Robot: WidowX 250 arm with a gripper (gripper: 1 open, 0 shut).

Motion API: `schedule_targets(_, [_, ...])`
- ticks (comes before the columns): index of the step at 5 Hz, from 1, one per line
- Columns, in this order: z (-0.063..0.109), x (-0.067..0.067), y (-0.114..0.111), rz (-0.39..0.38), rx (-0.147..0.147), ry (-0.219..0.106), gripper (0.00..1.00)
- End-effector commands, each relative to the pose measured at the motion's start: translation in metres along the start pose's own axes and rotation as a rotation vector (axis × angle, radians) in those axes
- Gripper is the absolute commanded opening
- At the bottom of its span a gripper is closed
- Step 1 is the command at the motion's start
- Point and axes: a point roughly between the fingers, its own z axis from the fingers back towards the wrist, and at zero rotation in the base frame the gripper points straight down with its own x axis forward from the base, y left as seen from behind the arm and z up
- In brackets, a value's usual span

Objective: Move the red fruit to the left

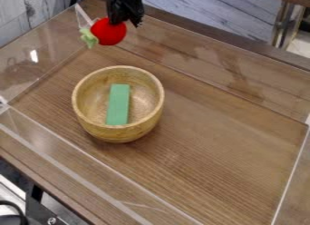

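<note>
Gripper, black, clenched on small red toy fruit w/ light green stem, near far-left corner of wooden tabletop; fruit seems slightly lifted. Round wooden bowl sits toward tabletop's left edge, flat green rectangular block inside.

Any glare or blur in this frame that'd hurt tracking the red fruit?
Camera view: soft and low-res overall; white glare streaks on the clear enclosure wall at left; sheen on the wooden table; the red fruit reads saturated but distinct; the dark gripper above it loses detail.
</note>
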Motion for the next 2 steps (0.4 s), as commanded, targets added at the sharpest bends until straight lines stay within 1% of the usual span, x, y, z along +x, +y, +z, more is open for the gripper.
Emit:
schedule_targets(1, [0.008, 0.007, 0.013, -0.027, 0.024, -0.06, 0.0])
schedule_targets(2, [0.004, 0.008, 0.001, -0.017, 0.013, -0.054, 0.0])
